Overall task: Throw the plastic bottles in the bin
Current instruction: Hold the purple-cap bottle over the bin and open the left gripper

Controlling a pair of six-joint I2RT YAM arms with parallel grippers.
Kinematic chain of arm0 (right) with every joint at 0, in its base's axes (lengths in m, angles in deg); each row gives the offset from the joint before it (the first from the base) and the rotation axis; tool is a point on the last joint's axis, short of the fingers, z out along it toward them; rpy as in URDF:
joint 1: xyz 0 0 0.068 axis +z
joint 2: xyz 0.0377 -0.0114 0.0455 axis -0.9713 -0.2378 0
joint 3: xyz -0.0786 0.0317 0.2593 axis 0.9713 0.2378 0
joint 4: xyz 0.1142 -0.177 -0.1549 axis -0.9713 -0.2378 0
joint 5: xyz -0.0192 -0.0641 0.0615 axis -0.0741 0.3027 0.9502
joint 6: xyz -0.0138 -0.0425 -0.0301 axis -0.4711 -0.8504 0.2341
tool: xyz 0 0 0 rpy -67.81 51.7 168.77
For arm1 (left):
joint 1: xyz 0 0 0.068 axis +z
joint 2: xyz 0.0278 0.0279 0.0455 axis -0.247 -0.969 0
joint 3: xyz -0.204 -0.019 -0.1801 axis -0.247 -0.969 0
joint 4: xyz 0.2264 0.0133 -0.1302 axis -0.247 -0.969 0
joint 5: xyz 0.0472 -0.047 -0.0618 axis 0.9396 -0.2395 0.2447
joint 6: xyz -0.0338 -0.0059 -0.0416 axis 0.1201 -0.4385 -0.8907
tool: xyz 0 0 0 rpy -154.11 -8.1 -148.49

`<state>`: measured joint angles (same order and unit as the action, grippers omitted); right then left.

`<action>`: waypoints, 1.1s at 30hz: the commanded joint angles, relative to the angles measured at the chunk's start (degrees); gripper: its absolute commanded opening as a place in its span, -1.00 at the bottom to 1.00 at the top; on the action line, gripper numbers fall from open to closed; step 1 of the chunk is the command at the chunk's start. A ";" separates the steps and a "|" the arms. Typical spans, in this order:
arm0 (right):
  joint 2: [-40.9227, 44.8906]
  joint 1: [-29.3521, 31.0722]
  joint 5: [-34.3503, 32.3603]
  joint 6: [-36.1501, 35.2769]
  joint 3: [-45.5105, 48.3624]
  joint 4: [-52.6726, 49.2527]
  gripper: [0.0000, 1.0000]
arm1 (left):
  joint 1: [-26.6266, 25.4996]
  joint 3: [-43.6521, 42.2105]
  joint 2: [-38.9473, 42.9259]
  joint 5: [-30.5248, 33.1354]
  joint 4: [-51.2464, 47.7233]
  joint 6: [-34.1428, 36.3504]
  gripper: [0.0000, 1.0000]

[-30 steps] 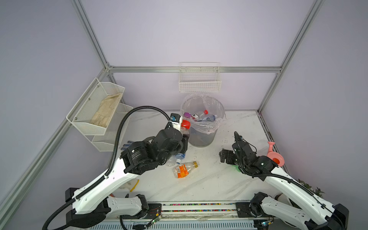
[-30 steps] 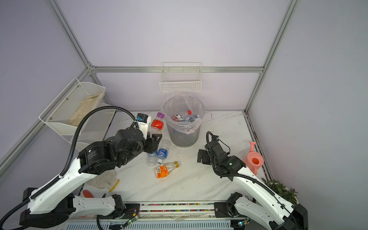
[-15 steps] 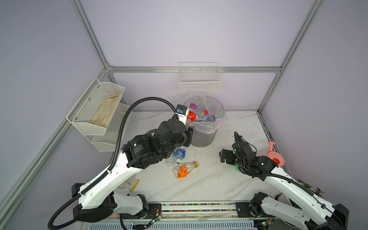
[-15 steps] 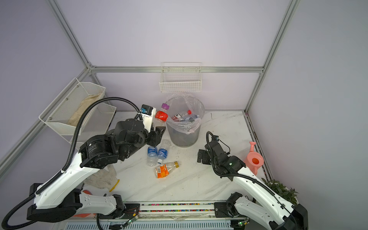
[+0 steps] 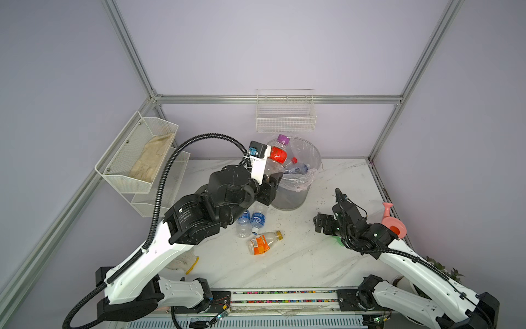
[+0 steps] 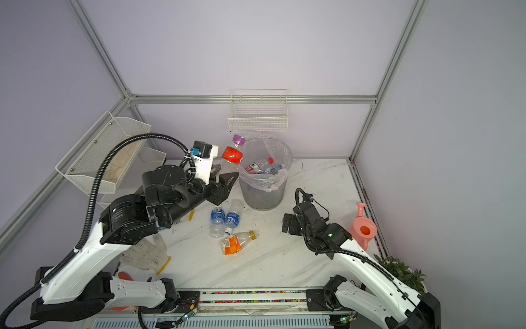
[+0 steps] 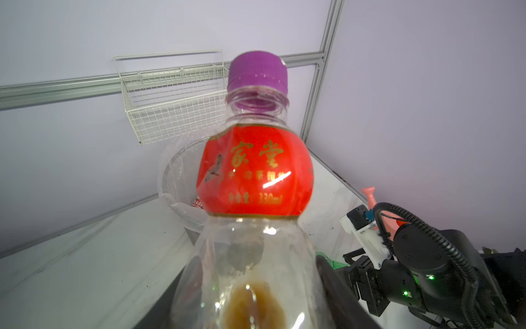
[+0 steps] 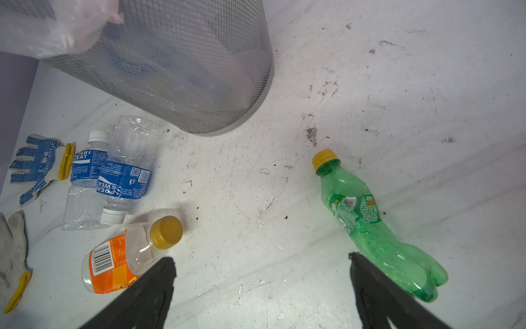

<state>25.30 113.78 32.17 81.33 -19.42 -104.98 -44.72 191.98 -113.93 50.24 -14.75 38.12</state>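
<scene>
Left gripper [image 5: 269, 182] clamped on red bottle [image 5: 277, 153], purple cap up, raised at left rim of bin [image 5: 296, 196], frame centre, right gripper [image 8: 260, 260] spread wide, lower right of bin, orange bottle [image 5: 263, 242] and two blue bottles [image 5: 252, 220] lying on table [image 5: 313, 265] below bin.

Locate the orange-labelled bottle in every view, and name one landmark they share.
Top view: orange-labelled bottle lies on its side, nearer the camera than the bin.
Top view: same spot, bin behind it.
Left wrist: not in it; the bin shows.
Right wrist: lying next to the two blue-labelled bottles.
Shared landmark: the bin.
</scene>
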 commanded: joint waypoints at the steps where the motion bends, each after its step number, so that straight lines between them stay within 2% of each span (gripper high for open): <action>1: 0.56 -0.10 -0.08 0.54 0.85 0.92 0.95 | -0.13 2.62 2.95 -2.29 8.23 4.23 -0.49; 12: 1.33 -0.09 0.00 0.46 0.91 0.99 0.95 | -0.14 -6.14 9.01 -8.89 21.55 7.66 -0.49; 24: 1.69 -0.10 0.24 0.49 1.12 1.11 0.95 | -0.13 -7.50 9.58 -9.82 24.00 8.01 -0.49; 33: 1.99 -0.10 0.60 0.62 1.26 1.08 0.95 | 0.02 -5.29 6.40 -8.24 24.72 10.75 -0.48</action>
<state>26.39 113.78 32.78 81.33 -19.02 -104.67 -44.72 185.60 -106.50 41.56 6.87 46.01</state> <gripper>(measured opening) 0.974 0.563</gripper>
